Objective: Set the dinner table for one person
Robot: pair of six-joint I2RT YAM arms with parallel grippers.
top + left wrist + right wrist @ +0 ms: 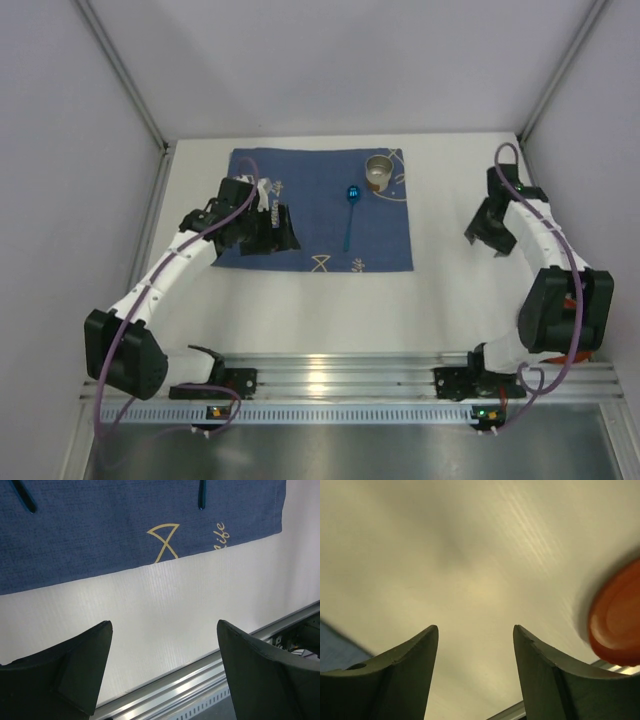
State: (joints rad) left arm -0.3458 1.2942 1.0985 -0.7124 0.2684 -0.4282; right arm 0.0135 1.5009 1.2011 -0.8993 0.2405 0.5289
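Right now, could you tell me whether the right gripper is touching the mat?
Apart. The top view shows white table between the right gripper and the mat's right edge.

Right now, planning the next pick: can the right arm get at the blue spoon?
Probably yes: the spoon lies uncovered on the mat, the open right fingers hold nothing, and nothing stands between them.

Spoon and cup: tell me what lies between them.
Only a short strip of bare blue mat separates the spoon from the cup, seen in the top external view.
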